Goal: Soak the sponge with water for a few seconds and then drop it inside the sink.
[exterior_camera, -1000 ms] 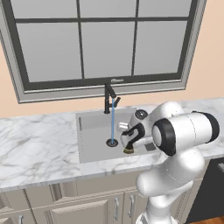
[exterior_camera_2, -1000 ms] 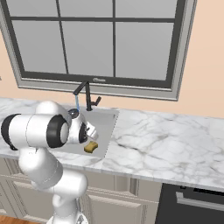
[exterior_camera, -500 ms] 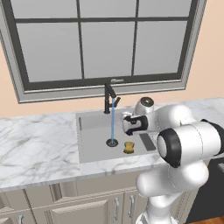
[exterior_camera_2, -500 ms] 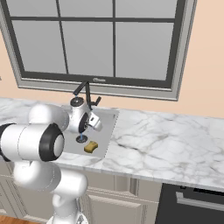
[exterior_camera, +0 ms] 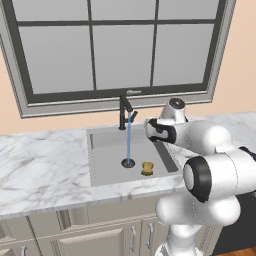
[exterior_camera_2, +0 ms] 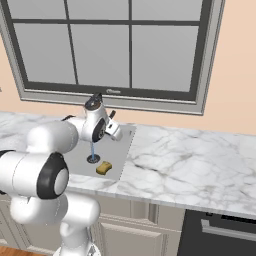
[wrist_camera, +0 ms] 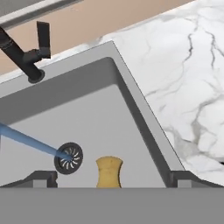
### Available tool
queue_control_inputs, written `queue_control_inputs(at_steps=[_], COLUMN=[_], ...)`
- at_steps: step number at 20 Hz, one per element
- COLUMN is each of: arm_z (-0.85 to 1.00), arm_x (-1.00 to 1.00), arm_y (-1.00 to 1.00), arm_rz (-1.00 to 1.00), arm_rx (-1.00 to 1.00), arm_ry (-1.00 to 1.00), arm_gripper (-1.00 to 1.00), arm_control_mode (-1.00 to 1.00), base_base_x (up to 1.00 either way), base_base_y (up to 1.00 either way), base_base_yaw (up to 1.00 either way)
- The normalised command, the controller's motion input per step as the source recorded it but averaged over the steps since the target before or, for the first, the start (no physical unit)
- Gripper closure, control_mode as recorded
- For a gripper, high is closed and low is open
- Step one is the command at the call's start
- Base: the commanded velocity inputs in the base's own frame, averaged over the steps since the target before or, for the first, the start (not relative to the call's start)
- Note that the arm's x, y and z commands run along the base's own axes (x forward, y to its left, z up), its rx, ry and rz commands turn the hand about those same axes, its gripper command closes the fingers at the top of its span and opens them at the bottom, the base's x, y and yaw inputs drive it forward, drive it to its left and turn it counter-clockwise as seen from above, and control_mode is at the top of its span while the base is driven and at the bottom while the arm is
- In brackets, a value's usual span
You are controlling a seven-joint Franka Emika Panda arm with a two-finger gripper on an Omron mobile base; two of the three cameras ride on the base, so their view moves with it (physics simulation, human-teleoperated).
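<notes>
Apparently done: sponge [wrist_camera: 108, 171] lies in the sink [wrist_camera: 131, 100].
Gripper [wrist_camera: 109, 180] hangs above with jaws spread and empty; the sponge sits below between them, beside the drain [wrist_camera: 68, 158], where the water [wrist_camera: 30, 141] lands.

The sponge [exterior_camera: 147, 168] is seen lying on the floor of the sink [exterior_camera: 105, 170], set into the marble countertop [exterior_camera: 40, 172], just at 3 o'clock of the drain [exterior_camera: 128, 163].

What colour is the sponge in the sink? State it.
Yellow, with a darker olive-brown edge. The sponge shows best in the hand view, lying on the sink floor beside the drain.
</notes>
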Motion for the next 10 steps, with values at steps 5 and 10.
queue_control_inputs(at_steps=[5, 10], arm_z=[0.49, 0.45], arm_x=[-0.19, -0.38], arm_y=[-0.16, -0.16], arm_rz=[0.01, 0.00], arm_rx=[0.00, 0.00], arm_ry=[0.00, 0.00], arm_gripper=[-1.00, -1.00], arm_control_mode=[-1.00, -1.00], base_base_x=[0.00, 0.00], base_base_y=[0.00, 0.00], base_base_yaw=[0.00, 0.00])
